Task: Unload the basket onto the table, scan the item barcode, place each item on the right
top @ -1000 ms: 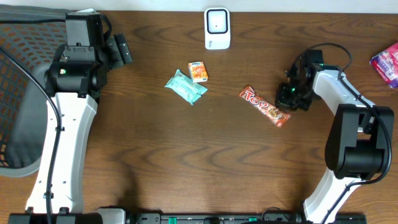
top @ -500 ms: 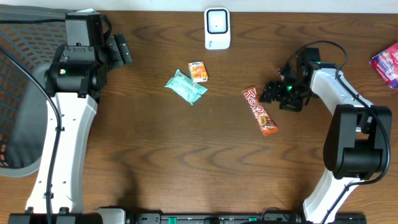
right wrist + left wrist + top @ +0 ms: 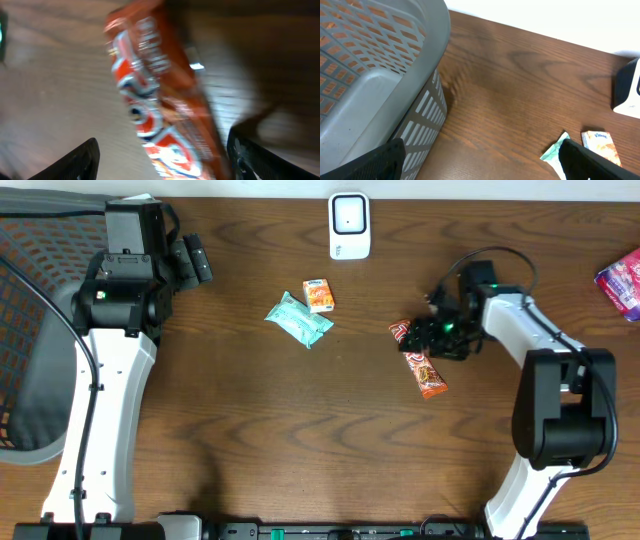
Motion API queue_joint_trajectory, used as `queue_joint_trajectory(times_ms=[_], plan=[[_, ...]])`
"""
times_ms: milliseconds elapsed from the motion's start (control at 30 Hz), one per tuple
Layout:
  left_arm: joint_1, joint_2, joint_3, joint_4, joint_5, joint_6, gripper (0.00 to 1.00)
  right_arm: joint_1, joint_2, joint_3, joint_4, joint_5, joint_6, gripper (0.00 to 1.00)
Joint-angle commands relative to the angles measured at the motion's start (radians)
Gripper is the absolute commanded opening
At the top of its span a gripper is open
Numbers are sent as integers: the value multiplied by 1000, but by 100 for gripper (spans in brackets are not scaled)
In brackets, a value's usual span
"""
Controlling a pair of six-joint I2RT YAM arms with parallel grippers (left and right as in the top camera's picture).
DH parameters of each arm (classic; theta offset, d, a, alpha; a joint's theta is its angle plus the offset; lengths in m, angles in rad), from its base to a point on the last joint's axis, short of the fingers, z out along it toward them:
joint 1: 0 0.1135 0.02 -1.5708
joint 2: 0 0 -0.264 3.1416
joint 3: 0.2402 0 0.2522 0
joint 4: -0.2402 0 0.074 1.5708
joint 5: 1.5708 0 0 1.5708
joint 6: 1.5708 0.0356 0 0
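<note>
A grey mesh basket [image 3: 30, 330] stands at the left, a teal packet [image 3: 298, 319] lies just beside a small orange box [image 3: 318, 295] in the middle, and a purple pack [image 3: 622, 280] lies at the right edge.

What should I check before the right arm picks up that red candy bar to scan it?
1. Is the right gripper open: ok, its fingers stand wide apart.
2. Is the candy bar between the fingers: ok, the right wrist view shows it running up between them.
3. Is the candy bar flat on the table and apart from other items: ok.
4. Is the barcode side known: cannot tell, only the blurred logo face shows.
5. Is the way to the scanner free: ok, only bare wood lies between.
6. Is the left gripper out of the way: ok, it is open beside the basket.
</note>
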Motion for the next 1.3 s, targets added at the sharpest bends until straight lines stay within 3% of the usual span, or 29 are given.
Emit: queue_joint_trajectory(times_ms=[0, 67, 267, 500, 633, 800, 867, 900, 933, 1133, 1267], plan=[[5, 8, 2, -2, -13, -13, 98, 31, -11, -36, 0, 26, 3, 77], [5, 8, 2, -2, -13, -13, 98, 39, -11, -51, 0, 68, 22, 73], [5, 8, 2, -2, -13, -13, 98, 67, -11, -103, 38, 82, 66, 47], [5, 8, 2, -2, -13, -13, 98, 127, -11, -158, 145, 116, 192, 56], [5, 8, 2, -2, -13, -13, 98, 156, -11, -173, 167, 237, 323, 52], [5, 8, 2, -2, -13, -13, 98, 174, -11, -186, 180, 345, 437, 36], [5, 8, 2, -2, -13, -13, 98, 178, -11, -195, 204, 344, 446, 23], [5, 8, 2, -2, -13, -13, 98, 179, -11, -198, 211, 344, 452, 8], [5, 8, 2, -2, -13, -13, 98, 180, -11, -198, 215, 344, 455, 1], [5, 8, 2, -2, -13, -13, 98, 182, -12, -164, 262, 280, 455, 1], [5, 8, 2, -2, -13, -13, 98, 180, -18, -37, 264, 205, 410, 1]])
